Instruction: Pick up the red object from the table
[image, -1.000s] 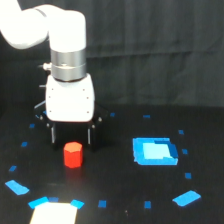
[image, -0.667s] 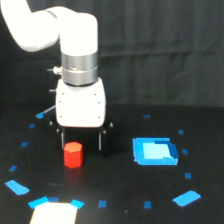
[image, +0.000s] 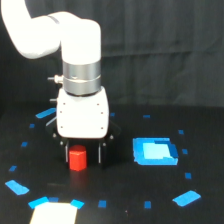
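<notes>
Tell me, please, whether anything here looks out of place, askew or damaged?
Nothing stands out. The red object sits upright on the table between the open gripper fingers, and the blue patch lies flat.

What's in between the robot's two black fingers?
The red object sits between the gripper fingers, standing on the table. The exterior view shows it; whether the fingers touch it is unclear.

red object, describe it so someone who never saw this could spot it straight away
Find the white arm's gripper over the black table. The red object sits between its two dark fingers, a small many-sided block. It is the only red thing; the marks around it are blue.
</notes>
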